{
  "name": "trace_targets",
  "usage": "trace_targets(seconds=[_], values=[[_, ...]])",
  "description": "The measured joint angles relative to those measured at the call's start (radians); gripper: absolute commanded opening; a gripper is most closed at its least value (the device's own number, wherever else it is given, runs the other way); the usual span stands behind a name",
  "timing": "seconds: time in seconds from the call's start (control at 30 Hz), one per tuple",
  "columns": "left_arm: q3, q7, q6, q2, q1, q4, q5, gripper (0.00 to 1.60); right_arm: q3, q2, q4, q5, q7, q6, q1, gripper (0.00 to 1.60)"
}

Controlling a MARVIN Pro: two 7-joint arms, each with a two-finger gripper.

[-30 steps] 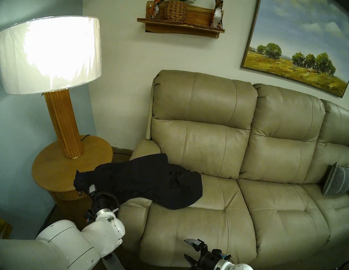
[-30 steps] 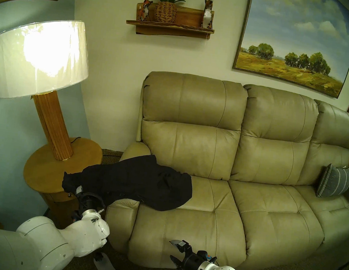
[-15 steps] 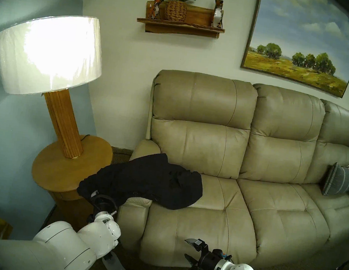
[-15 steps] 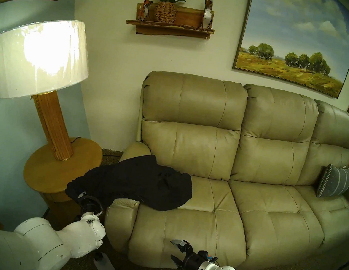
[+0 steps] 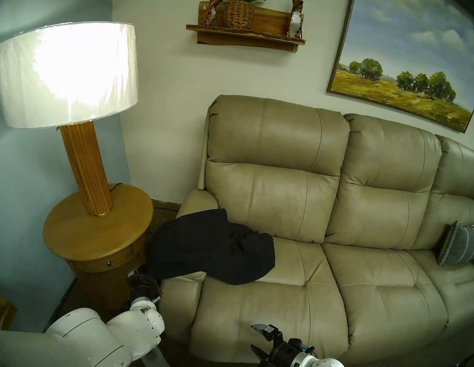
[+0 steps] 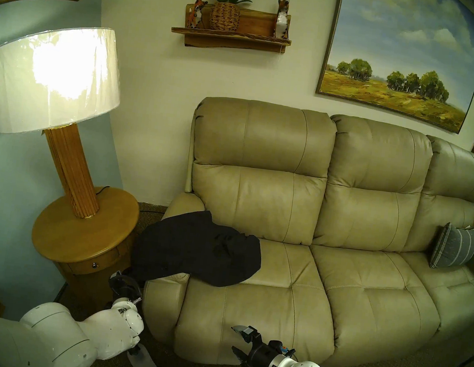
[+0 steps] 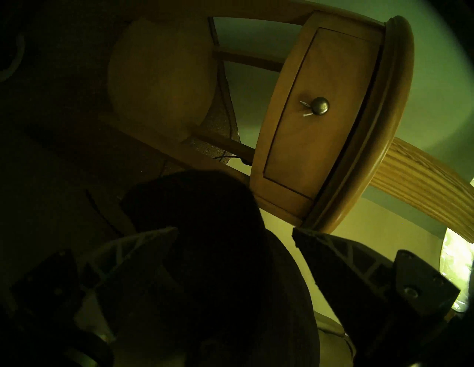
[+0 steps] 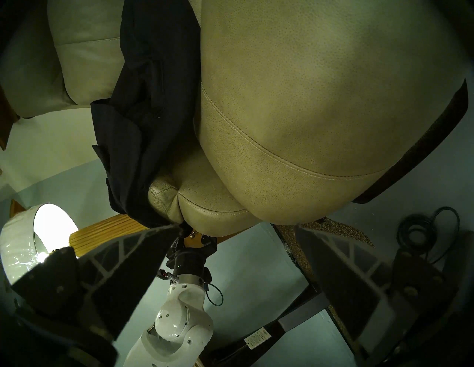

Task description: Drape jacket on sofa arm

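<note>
The black jacket point(image 5: 212, 250) lies across the beige sofa arm point(image 5: 185, 279). One end rests on the left seat cushion and the other hangs down the arm's outer side. My left gripper point(image 5: 141, 275) is open just below that hanging end, between the sofa arm and the round table. In the left wrist view the jacket point(image 7: 205, 217) hangs between and in front of the spread fingers point(image 7: 320, 246). My right gripper point(image 5: 252, 337) is open and empty, low in front of the left seat. The right wrist view shows the jacket point(image 8: 143, 102) over the sofa arm point(image 8: 195, 202).
A round wooden table point(image 5: 95, 235) with a lit lamp point(image 5: 64, 74) stands close to the left of the sofa arm, its drawer front point(image 7: 315, 115) facing my left gripper. A grey striped pillow point(image 5: 460, 247) leans at the sofa's far right. Coiled cables point(image 8: 423, 230) lie on the floor.
My left gripper moved down and right towards the sofa arm and let go of the jacket. The jacket's end came off the table side and now hangs beside the arm. The right arm has not moved.
</note>
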Motion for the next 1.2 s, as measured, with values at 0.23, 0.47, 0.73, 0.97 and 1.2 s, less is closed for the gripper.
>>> trace_targets(seconds=[0.23, 0.47, 0.73, 0.97, 1.2], values=[[-0.021, -0.119, -0.027, -0.009, 0.038, -0.043, 0.021, 1.60, 0.000, -0.001, 0.014, 0.000, 0.001, -0.002, 0.006, 1.60], [-0.021, -0.224, -0.036, -0.038, 0.097, -0.075, 0.043, 1.60, 0.000, -0.001, 0.019, 0.000, 0.001, -0.004, 0.010, 1.60], [0.007, -0.350, -0.044, -0.077, 0.167, -0.109, 0.074, 1.60, 0.000, -0.002, 0.021, 0.001, 0.001, -0.005, 0.013, 1.60], [0.064, -0.459, -0.043, -0.095, 0.207, -0.160, 0.119, 1.60, 0.000, -0.006, 0.021, 0.003, 0.002, -0.005, 0.014, 1.60], [0.144, -0.565, -0.055, -0.101, 0.215, -0.234, 0.187, 1.60, 0.001, -0.010, 0.020, 0.005, 0.007, -0.004, 0.014, 1.60]])
